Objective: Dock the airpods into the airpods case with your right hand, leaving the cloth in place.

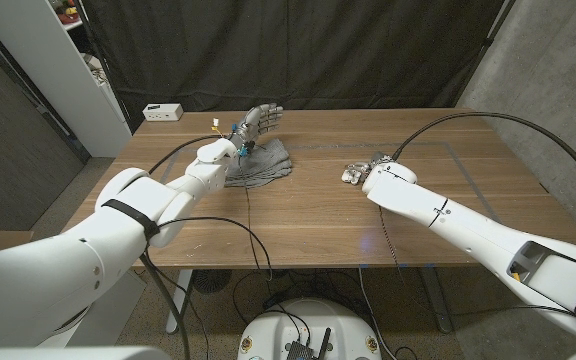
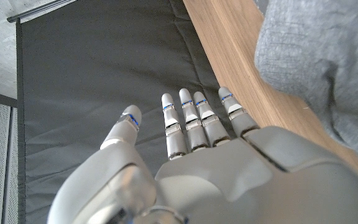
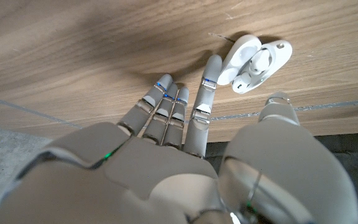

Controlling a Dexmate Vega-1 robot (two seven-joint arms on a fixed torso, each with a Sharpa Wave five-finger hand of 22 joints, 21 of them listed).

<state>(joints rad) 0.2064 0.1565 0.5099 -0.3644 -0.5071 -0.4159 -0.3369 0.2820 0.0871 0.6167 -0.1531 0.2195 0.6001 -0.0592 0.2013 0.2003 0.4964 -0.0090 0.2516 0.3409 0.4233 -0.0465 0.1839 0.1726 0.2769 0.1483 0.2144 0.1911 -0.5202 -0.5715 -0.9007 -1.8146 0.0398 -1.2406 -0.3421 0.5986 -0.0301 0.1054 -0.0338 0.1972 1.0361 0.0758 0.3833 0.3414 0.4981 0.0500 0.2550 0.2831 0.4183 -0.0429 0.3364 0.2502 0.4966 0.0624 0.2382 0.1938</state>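
The white airpods case (image 3: 255, 62) lies open on the wooden table (image 1: 308, 220), with a white earbud lying across its opening; whether it is seated I cannot tell. My right hand (image 3: 185, 155) reaches toward the case with its fingers straight and apart. One fingertip (image 3: 212, 64) is at the lid's edge and the thumb is just short of the case. In the head view the case is visible by my right hand's fingers. The grey cloth (image 1: 265, 164) lies crumpled at the table's back left. My left hand (image 1: 259, 121) hovers over its far edge, fingers spread, holding nothing.
A small white box (image 1: 163, 112) sits at the table's back left corner. A black curtain (image 1: 298, 50) hangs behind the table and a white shelf unit (image 1: 58, 70) stands to the left. Thin cables trail over the table's front edge (image 1: 268, 268).
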